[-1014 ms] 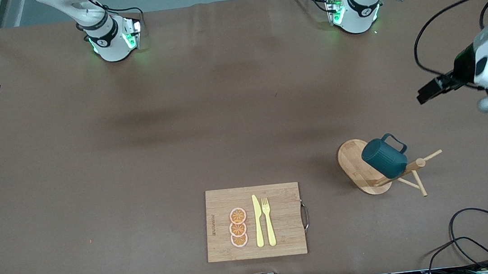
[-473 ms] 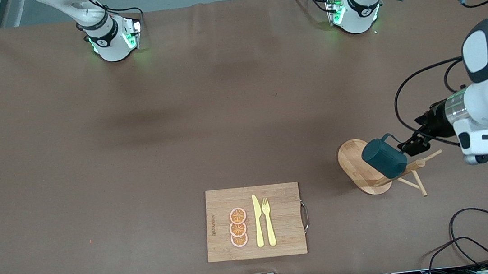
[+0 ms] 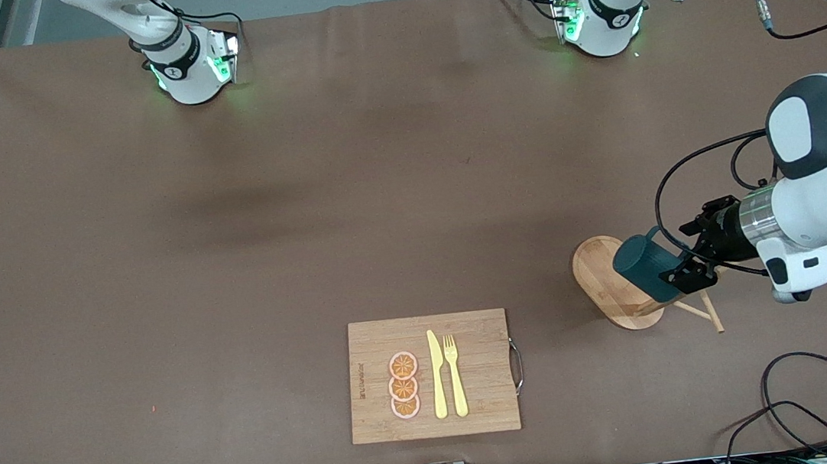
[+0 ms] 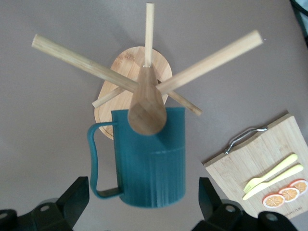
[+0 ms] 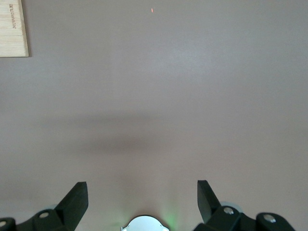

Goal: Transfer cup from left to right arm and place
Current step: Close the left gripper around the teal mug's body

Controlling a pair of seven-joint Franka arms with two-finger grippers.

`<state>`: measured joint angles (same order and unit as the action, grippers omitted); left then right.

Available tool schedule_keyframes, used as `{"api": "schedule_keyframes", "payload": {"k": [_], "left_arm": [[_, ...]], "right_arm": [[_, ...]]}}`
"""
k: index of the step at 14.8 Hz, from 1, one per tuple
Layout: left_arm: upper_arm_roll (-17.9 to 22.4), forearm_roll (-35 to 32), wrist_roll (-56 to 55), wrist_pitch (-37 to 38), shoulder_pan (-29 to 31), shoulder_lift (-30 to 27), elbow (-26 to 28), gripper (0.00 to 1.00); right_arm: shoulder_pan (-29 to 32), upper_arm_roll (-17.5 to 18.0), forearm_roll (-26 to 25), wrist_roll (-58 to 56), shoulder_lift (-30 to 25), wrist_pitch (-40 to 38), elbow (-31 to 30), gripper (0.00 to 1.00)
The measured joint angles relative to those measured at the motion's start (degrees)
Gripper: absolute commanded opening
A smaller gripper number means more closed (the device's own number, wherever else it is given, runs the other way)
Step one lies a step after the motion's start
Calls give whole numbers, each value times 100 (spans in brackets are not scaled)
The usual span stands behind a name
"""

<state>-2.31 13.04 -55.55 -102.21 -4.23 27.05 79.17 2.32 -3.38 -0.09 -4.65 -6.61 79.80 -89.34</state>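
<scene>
The dark teal ribbed cup (image 3: 644, 268) hangs tilted on a peg of the wooden peg rack (image 3: 602, 283), toward the left arm's end of the table. My left gripper (image 3: 682, 256) is open at the cup's end, level with it. In the left wrist view the cup (image 4: 151, 163) lies between the two spread fingertips (image 4: 77, 192), with a gap on each side, and its loop handle points toward one finger. Its inside is hidden. My right gripper (image 5: 142, 190) is open and empty above bare table; it is at the left edge of the front view.
A wooden cutting board (image 3: 474, 368) with a yellow knife (image 3: 437, 375), a yellow fork (image 3: 455, 373) and three orange slices (image 3: 403, 385) lies near the front edge. Loose cables (image 3: 823, 404) lie at the corner near the left arm's end.
My left arm has swung down from high over the table's end to the rack. Its open gripper now brackets the cup. The cup and rack have not moved.
</scene>
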Motion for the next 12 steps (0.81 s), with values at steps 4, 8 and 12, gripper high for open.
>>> {"api": "schedule_keyframes", "payload": {"k": [4, 8, 12], "left_arm": [[0, 4, 0, -93, 5, 177, -2, 100], [-6, 8, 0, -275, -9, 333, -3, 100], [-8, 9, 0, -345, -25, 392, -5, 100]], "right_arm": [[0, 0, 0, 0, 0, 0, 0, 100], [0, 0, 0, 0, 0, -1, 0, 100], [0, 0, 0, 0, 0, -1, 0, 100]]}}
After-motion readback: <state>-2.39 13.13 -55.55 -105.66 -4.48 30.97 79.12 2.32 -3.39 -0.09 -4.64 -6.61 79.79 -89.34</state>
